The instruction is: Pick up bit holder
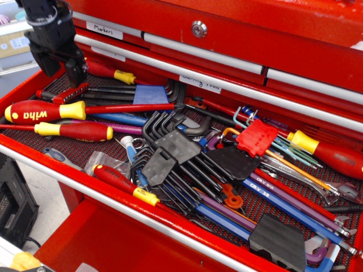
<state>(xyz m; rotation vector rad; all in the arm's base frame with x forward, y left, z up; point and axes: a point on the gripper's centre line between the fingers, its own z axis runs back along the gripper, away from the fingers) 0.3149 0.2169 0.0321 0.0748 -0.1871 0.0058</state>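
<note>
The bit holder (67,92), a narrow red bar with a row of short dark bits, lies at the back left of the open red drawer (34,150). My black gripper (62,72) hangs just above it with its fingers pointing down. The fingers (76,71) stand apart and hold nothing. Its tips are a little above the holder's far end.
Red-and-yellow screwdrivers (45,111) lie left of centre. A blue hex key holder (150,94) sits beside the bit holder. Black hex key sets (170,153) fill the middle. A squarer red clip with coloured keys (257,137) lies to the right. Closed drawers (198,28) rise behind.
</note>
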